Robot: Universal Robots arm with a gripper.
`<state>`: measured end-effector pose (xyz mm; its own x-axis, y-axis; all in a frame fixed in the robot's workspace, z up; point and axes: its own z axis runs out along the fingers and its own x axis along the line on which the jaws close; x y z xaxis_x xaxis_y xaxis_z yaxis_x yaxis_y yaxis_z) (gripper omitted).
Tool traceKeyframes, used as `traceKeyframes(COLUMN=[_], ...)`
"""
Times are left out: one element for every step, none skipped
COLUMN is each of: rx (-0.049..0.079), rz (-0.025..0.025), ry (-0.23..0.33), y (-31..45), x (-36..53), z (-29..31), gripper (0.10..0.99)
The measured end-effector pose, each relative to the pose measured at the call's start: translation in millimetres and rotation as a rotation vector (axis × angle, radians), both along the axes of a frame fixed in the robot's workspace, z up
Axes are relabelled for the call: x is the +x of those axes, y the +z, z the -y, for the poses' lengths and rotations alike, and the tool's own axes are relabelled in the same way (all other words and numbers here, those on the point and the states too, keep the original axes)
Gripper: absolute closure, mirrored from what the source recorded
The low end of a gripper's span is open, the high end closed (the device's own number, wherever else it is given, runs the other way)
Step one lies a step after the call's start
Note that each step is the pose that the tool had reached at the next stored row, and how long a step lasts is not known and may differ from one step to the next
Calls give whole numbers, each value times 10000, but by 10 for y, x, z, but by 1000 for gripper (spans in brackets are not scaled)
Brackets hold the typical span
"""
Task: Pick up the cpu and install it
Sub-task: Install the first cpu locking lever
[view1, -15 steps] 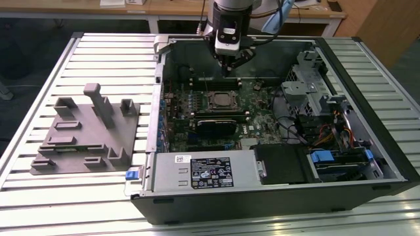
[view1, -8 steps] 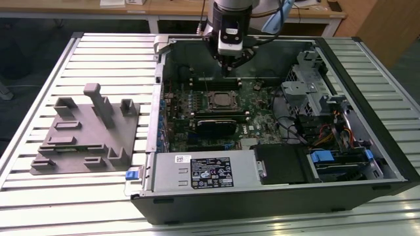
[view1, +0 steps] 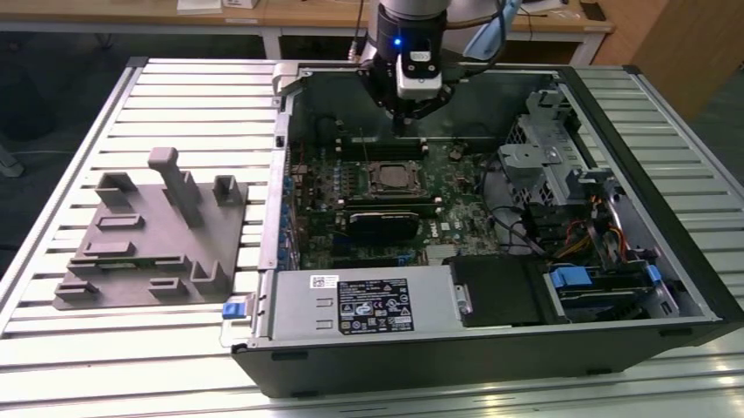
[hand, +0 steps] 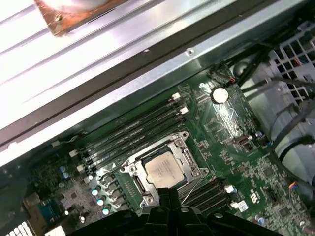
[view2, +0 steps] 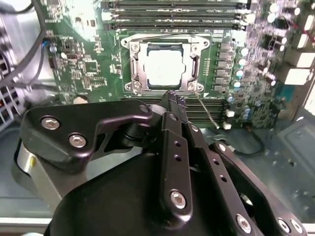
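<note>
The cpu [view1: 393, 174] is a small square chip with a pale silver face. It lies flat in the metal-framed socket on the green motherboard [view1: 465, 213] inside the open computer case [view1: 651, 261]. Both wrist views show the cpu [view2: 165, 66] [hand: 162, 169] seated in its socket frame. My gripper [view1: 403, 122] hangs above the board near the case's back wall, just off the socket's far side. In both wrist views the black fingers [view2: 173, 101] [hand: 167, 196] sit pressed together with nothing between them, their tips close beside the socket's edge.
A grey plastic tray [view1: 152, 235] with upright blocks lies on the slatted table at the exterior view's left. Inside the case are a black expansion card [view1: 382, 222], the power supply [view1: 361, 300], a metal drive cage [view1: 546, 148] and cable bundles [view1: 593, 235]. Memory slots [view2: 172, 12] flank the socket.
</note>
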<state>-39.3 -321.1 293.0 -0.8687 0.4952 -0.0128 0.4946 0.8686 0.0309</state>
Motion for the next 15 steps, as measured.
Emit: traceKeyframes(rx=[0,0,0,0,0,-1,0,0,0,0,0,0,0,0,1], rz=[0,0,0,-1,0,0,1,0,0,0,0,0,0,0,0], ry=[195,369,523,681,824,965,1102,1242,1379,1524,1653,1791,1945,2114,2294], y=[0,0,-1,-1,-1,-1,-1,-1,-2,-2,-2,-2,-2,-3,-3], x=[0,0,0,0,0,0,0,0,0,0,0,0,0,0,0], z=[0,0,0,0,0,0,0,0,0,0,0,0,0,0,0], gripper=[980,980,980,980,980,980,980,980,980,980,980,980,980,980,980])
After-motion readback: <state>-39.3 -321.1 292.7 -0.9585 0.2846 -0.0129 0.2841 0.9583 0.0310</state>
